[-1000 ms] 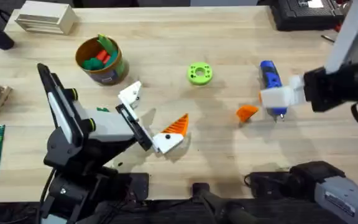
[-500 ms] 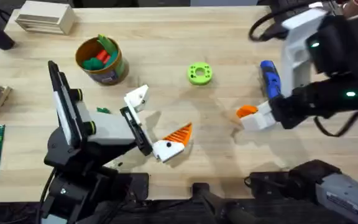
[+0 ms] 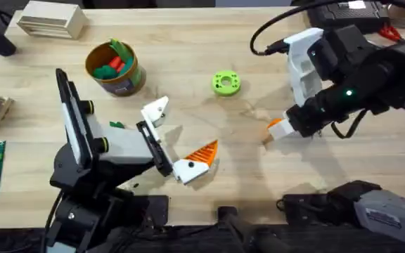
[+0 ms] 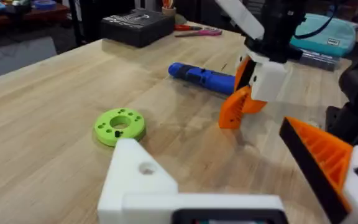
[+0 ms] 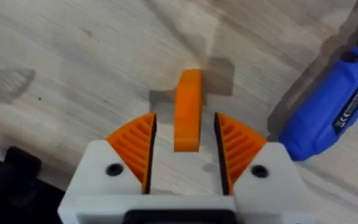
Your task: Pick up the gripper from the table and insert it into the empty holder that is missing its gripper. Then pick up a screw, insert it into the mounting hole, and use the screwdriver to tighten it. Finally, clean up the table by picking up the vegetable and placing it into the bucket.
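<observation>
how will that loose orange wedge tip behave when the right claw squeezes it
The orange wedge tip looks like hard moulded plastic, so probably stiff and light. It stands on edge between the right claw's open ribbed pads, so an off-centre squeeze might tip or twist it. The ribs likely limit slipping.

The overhead camera looks down and forward over the tabletop (image 3: pixel 188 42). The left wrist camera looks low and level across it; the right wrist camera looks steeply down, close. All three share the orange gripper (image 3: pixel 278 127) (image 4: pixel 236 107) (image 5: pixel 188 111).
</observation>
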